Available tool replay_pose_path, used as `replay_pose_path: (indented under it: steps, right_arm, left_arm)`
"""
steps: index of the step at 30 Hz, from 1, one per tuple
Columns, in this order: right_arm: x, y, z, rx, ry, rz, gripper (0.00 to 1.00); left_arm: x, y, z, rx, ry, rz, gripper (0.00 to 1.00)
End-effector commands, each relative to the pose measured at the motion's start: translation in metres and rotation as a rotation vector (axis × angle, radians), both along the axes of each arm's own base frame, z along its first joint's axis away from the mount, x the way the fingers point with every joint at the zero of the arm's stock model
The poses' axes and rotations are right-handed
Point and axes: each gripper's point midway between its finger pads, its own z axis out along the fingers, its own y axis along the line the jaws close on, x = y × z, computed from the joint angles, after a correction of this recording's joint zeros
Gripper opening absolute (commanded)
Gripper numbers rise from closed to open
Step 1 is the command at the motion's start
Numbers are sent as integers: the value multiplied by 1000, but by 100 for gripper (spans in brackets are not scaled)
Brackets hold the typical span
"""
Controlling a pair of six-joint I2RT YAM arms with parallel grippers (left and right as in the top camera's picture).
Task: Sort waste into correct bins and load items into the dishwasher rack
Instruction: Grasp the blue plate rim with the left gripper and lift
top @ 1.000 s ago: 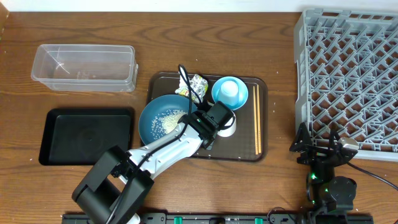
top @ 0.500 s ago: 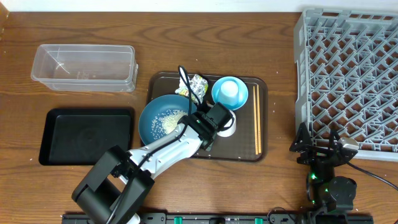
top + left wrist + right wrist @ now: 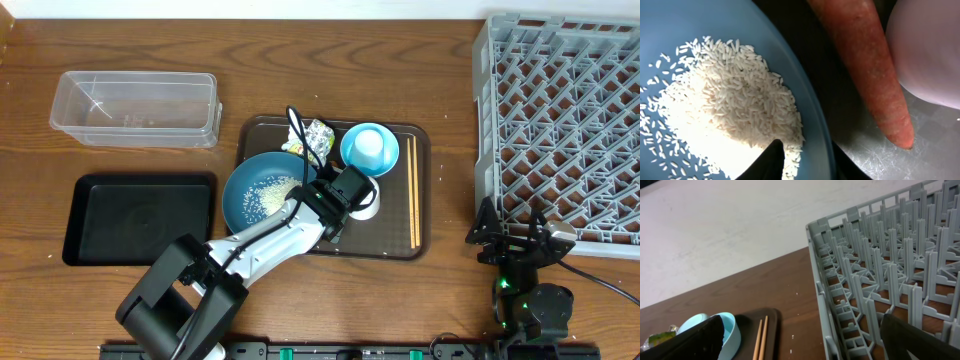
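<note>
Over the blue bowl [image 3: 236,190], left arm [image 3: 272,236] stretches diagonally.

A robot lab bench: 2 arms [image 3: 265,238] [image 3: 525,290] at a wooden table [image 3: 140,30] with a dishwasher rack [image 3: 484,110].

The table [image 3: 300,70] is dark grained wood. At upper left the tub [image 3: 135,108] is clear glossy plastic; the black tray [image 3: 140,220] below it looks matt. The rack [image 3: 560,110] at right is dull grey plastic. Close up, the carrot [image 3: 865,65] has rough, finely lined skin, the blue bowl [image 3: 700,20] is smooth, the rice [image 3: 725,115] matt, the brown tray [image 3: 935,145] finely pebbled. The wrapper [image 3: 319,135] is crinkled and shiny; the chopsticks [image 3: 413,190] pale wood.
</note>
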Motion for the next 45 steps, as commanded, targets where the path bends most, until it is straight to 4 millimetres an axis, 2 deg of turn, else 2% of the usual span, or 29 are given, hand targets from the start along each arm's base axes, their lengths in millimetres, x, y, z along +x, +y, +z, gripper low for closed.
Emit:
replay_pose_path:
  steps: [1, 4, 9, 18, 36, 41, 45]
  right_arm:
    - [0, 1, 0, 5, 0, 1, 99]
    - [0, 1, 0, 5, 0, 1, 99]
    - [0, 1, -1, 5, 0, 1, 99]
    - [0, 1, -1, 5, 0, 1, 99]
    - [0, 1, -1, 5, 0, 1, 99]
    - [0, 1, -1, 5, 0, 1, 99]
    - [0, 1, -1, 5, 0, 1, 99]
  left_arm:
    - [-2, 6, -4, 28, 0, 5, 24]
    - [-2, 7, -4, 29, 0, 1, 22]
    - [-1, 6, -4, 27, -2, 1, 7]
    - [3, 2, 2, 13, -20, -10, 6]
    - [10, -4, 70, -98, -162, -62, 5]
    - [11, -5, 83, -107, -193, -99, 6]
    - [15, 4, 89, -115, -207, -71, 6]
